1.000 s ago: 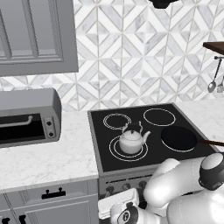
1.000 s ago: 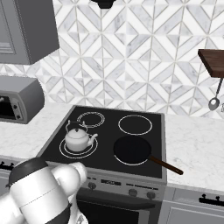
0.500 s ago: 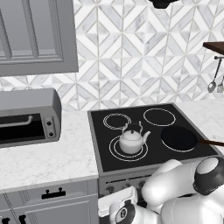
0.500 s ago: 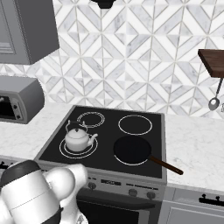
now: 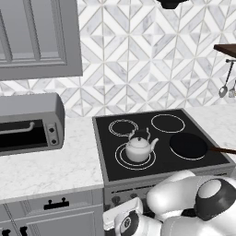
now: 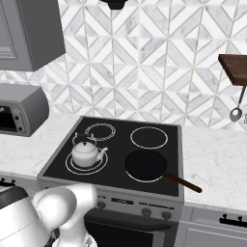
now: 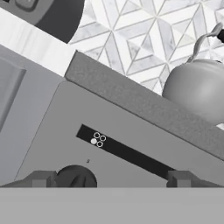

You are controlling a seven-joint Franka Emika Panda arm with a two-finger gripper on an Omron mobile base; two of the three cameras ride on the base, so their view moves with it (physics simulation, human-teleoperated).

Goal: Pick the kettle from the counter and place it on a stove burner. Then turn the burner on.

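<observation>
Only the arm has shifted lower; kettle [image 5: 138, 146] sits on the burner [image 5: 135, 156] near the stove's front-left corner. Gripper [image 7: 111, 177] spread empty, facing the knob [image 7: 76, 176] just ahead.

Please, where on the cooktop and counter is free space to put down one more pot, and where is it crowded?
Free: the back right ring, behind the black pan; the small back left ring; the counter between toaster oven and cooktop. Crowded: the front row, where the kettle fills the large double ring and the pan its neighbour.
</observation>
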